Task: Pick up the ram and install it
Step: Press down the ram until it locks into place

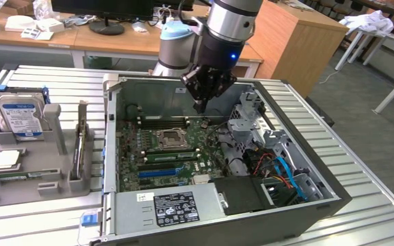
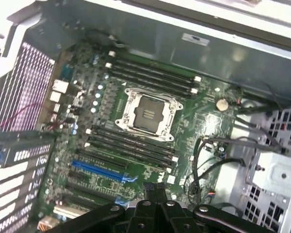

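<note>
My gripper (image 1: 200, 108) hangs inside the open computer case (image 1: 115, 154), well above the motherboard (image 1: 176, 148). Its fingers are shut to a point and nothing shows between them. In the wrist view the gripper (image 2: 153, 187) hovers over the board, with the CPU socket (image 2: 148, 113) and black memory slots (image 2: 153, 75) ahead of it. A narrow green stick that looks like the ram (image 1: 16, 177) lies in the grey holder (image 1: 53, 184) at the exterior view's left, far from the gripper.
A hard drive (image 1: 20, 114) stands upright in the grey holder, and a CPU (image 1: 5, 160) lies in front of it. Inside the case are a drive cage (image 1: 252, 128), loose cables (image 1: 282, 169) and the power supply (image 1: 176, 207). Desks stand behind.
</note>
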`<state>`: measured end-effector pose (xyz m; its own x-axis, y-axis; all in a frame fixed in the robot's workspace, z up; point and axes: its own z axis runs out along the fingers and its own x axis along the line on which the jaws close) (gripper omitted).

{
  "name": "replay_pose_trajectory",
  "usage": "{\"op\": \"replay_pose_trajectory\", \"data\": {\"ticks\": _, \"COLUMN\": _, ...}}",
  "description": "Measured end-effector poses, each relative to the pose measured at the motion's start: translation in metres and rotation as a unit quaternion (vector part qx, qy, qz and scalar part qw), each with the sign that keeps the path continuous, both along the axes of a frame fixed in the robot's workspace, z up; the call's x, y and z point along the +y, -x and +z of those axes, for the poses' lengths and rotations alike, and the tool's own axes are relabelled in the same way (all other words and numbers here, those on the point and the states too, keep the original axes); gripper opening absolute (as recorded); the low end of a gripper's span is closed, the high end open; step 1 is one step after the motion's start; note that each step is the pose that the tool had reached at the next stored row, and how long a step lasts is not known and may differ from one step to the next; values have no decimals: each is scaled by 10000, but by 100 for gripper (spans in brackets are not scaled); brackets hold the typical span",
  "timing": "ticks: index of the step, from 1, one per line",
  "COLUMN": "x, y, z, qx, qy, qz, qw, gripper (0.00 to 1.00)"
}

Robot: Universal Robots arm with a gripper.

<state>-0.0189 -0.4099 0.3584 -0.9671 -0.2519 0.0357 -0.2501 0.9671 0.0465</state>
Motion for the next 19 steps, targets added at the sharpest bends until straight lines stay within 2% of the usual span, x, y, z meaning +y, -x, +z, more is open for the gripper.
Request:
{"op": "replay_pose_trajectory", "data": {"ticks": 5, "x": 0, "y": 0, "z": -9, "qx": 0, "qy": 0, "qz": -438, "qw": 9990, "gripper": 10}}
{"op": "replay_pose_trajectory", "data": {"ticks": 9, "x": 0, "y": 0, "z": -16, "qx": 0, "qy": 0, "qz": -780, "qw": 9970, "gripper": 10}}
{"op": "replay_pose_trajectory", "data": {"ticks": 13, "x": 0, "y": 0, "z": -22, "qx": 0, "qy": 0, "qz": -1128, "qw": 9936, "gripper": 10}}
{"op": "replay_pose_trajectory", "data": {"ticks": 19, "x": 0, "y": 0, "z": -30, "qx": 0, "qy": -1, "qz": -1587, "qw": 9873, "gripper": 10}}
